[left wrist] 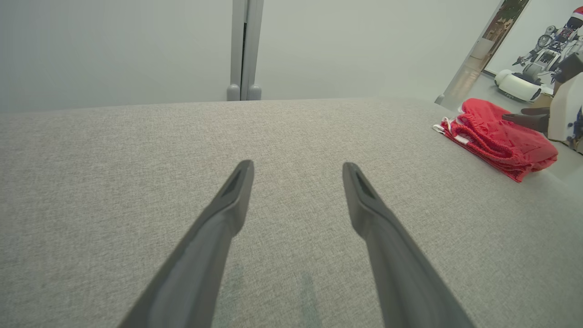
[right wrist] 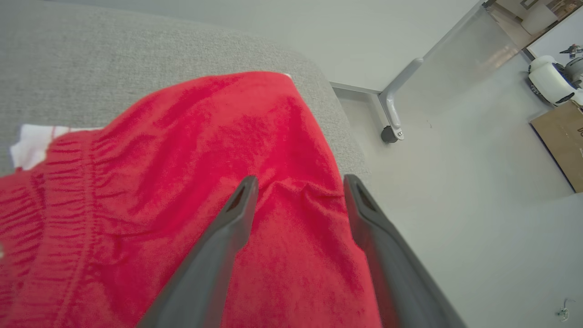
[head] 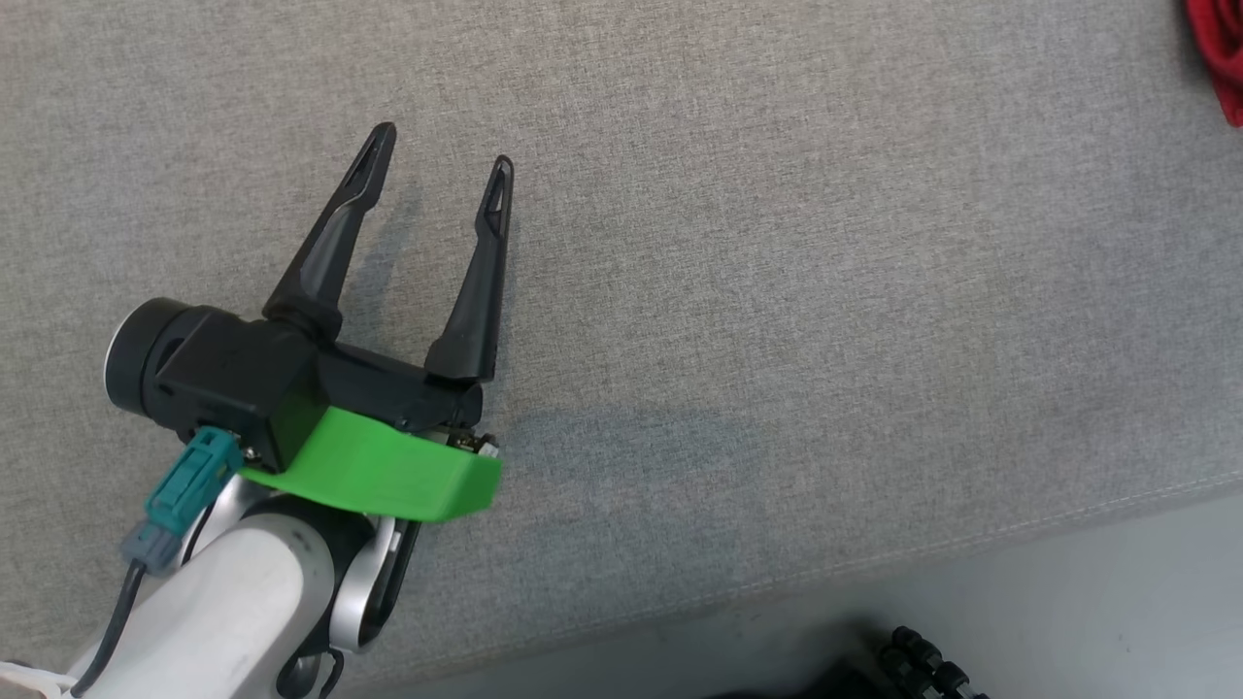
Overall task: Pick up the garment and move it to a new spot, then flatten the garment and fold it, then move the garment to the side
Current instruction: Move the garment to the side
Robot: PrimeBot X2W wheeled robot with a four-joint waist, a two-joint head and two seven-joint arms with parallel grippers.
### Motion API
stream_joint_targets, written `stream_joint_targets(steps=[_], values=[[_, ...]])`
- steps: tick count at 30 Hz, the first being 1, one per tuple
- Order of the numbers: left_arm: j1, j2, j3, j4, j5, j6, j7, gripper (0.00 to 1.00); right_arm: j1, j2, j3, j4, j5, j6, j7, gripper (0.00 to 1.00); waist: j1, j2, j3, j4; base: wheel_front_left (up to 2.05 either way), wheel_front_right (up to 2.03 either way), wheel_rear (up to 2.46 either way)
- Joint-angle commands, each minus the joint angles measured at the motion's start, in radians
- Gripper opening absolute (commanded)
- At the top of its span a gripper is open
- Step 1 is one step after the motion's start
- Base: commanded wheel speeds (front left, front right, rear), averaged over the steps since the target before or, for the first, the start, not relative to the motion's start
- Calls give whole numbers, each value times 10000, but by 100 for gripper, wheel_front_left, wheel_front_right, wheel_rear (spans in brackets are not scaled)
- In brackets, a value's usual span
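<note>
A grey fabric-covered desk (head: pixel 777 291) seen from the robot's head camera. The left end effector (head: pixel 443 148) hovers at about 10 o'clock in this view, its two dark fingers spread wide and holding nothing, with bare cloth surface around it. The red garment (head: pixel 1219 49) shows as a sliver at 1 o'clock, at the far right corner of the desk.

From the left wrist, the garment (left wrist: pixel 501 139) lies at 2 o'clock as a compact, layered bundle close to the desk's edge, well apart from the left end effector (left wrist: pixel 297 165).

From the right wrist, the right end effector (right wrist: pixel 300 178) hangs just over the garment (right wrist: pixel 205 136) with its fingers wide apart, pinching no cloth. The gathered waistband sits at 9 o'clock.

Judging by this, the folding looks done and the garment already rests at the side. Little seems left beyond drawing the right arm clear.
</note>
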Motion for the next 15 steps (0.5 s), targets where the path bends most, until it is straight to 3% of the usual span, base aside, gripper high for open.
stream_joint_targets(steps=[1,10,15], values=[[-137,56,17,19,72,48,-58,100,-92,-60,-75,122,7,-14,-57,100,-1,0,-8,-18,0,0,0],[30,2,62,246,-130,26,-183,100,-39,204,-199,389,16,-14,-461,100,-1,0,-419,-175,0,0,0],[310,-254,245,734,-685,-290,-582,100,341,515,-130,-147,458,-14,-825,100,-1,0,-1101,-122,0,0,0]])
